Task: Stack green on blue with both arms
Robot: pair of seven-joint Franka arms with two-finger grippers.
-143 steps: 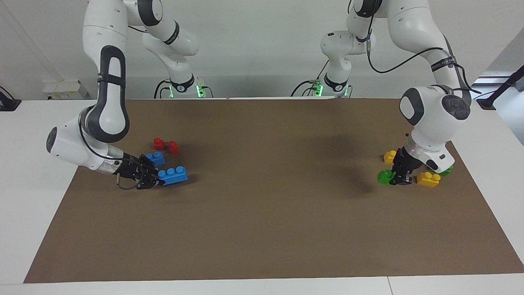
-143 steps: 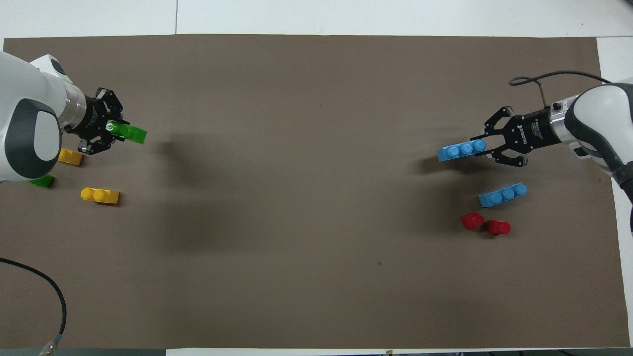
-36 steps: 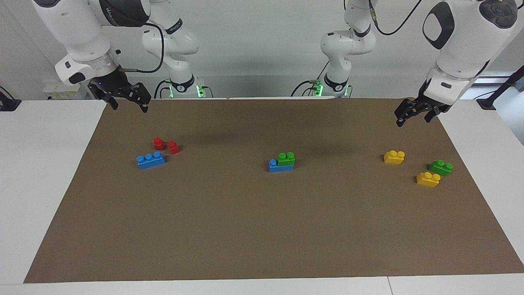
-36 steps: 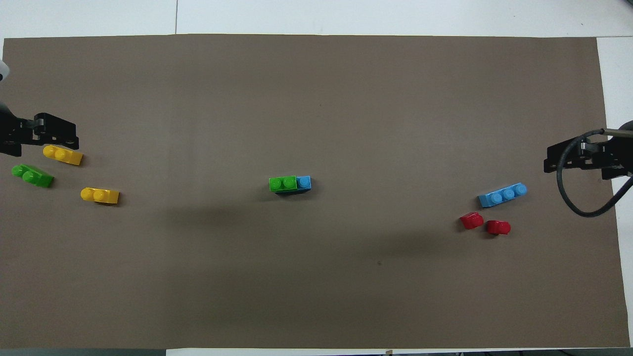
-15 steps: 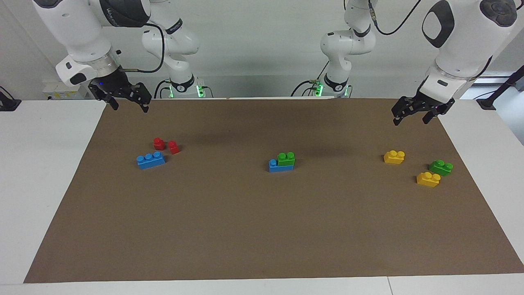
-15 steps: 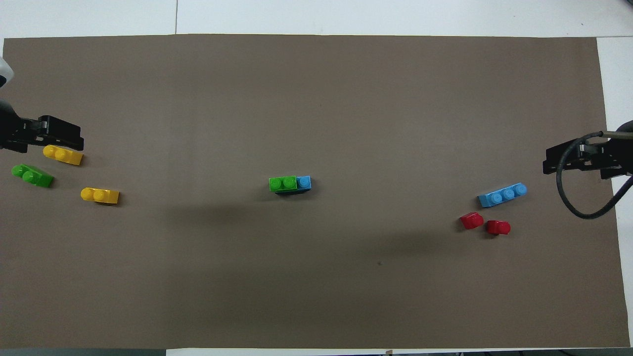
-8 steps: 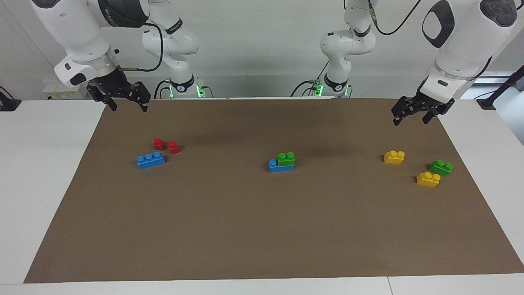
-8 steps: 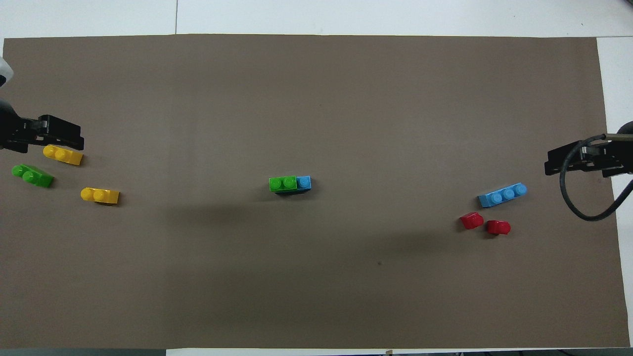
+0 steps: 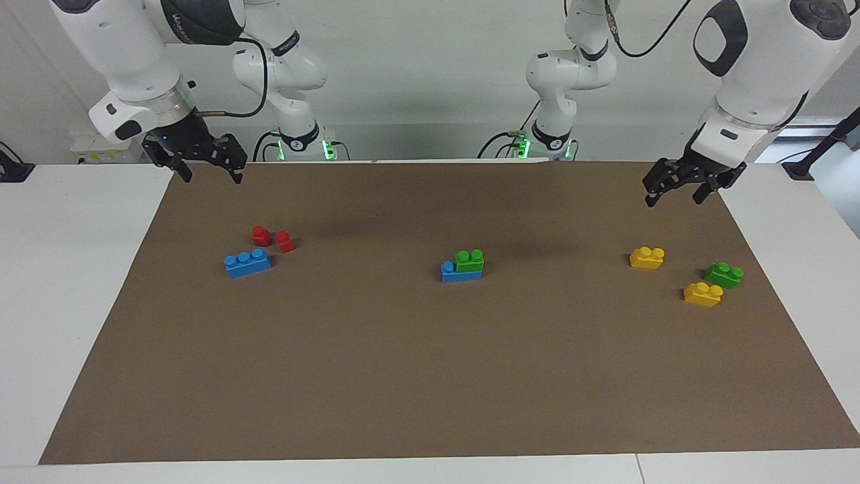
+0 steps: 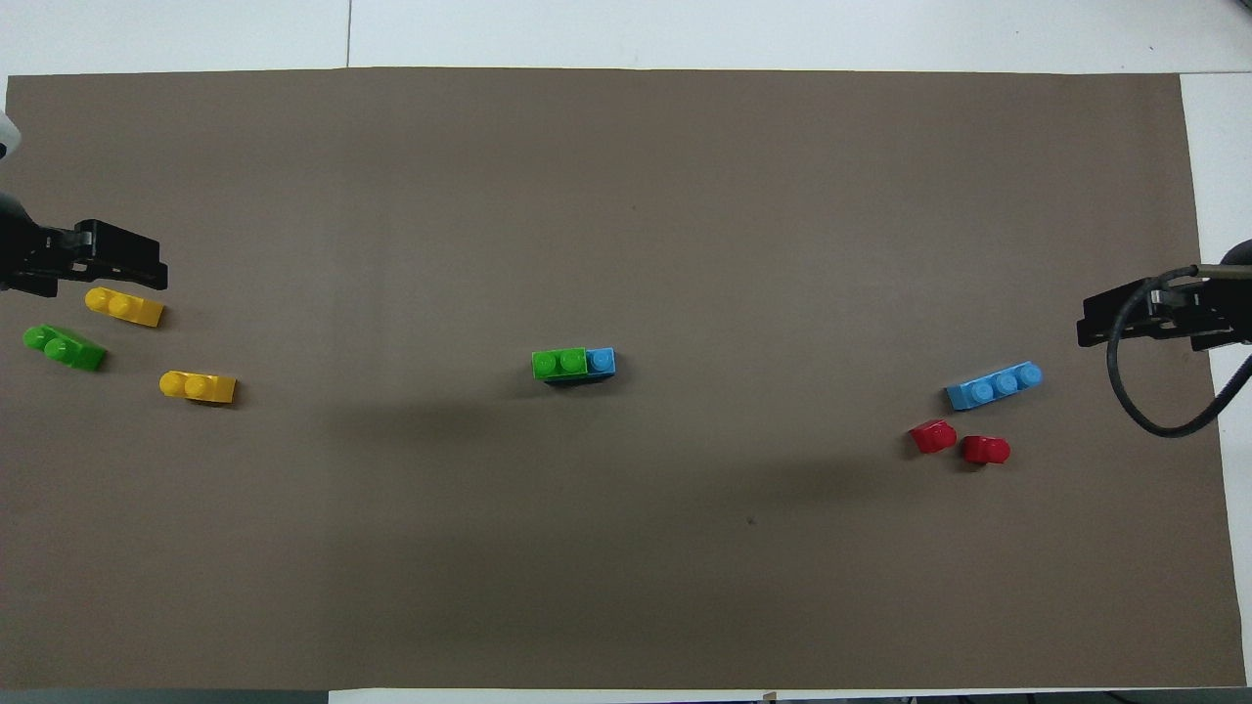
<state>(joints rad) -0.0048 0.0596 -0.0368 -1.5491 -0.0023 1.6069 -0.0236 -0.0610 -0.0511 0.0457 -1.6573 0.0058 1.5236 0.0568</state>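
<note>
A green brick [image 9: 469, 259] sits on a blue brick [image 9: 451, 273] at the middle of the brown mat; one blue stud stays uncovered. The stack also shows in the overhead view, green brick [image 10: 558, 363] on blue brick [image 10: 601, 361]. My left gripper [image 9: 673, 187] is open and empty, raised over the mat's edge at the left arm's end. My right gripper [image 9: 209, 169] is open and empty, raised over the mat's edge at the right arm's end. A second blue brick [image 9: 247, 262] and a second green brick [image 9: 723, 274] lie loose on the mat.
Two red bricks [image 9: 272, 238] lie beside the loose blue brick, nearer to the robots. Two yellow bricks [image 9: 647, 257] [image 9: 703, 294] lie by the loose green brick. The brown mat [image 9: 430, 376] covers the white table.
Both grippers have opened and moved up and away. The green and blue bricks they held are now stacked at the middle of the mat; the other bricks have not moved.
</note>
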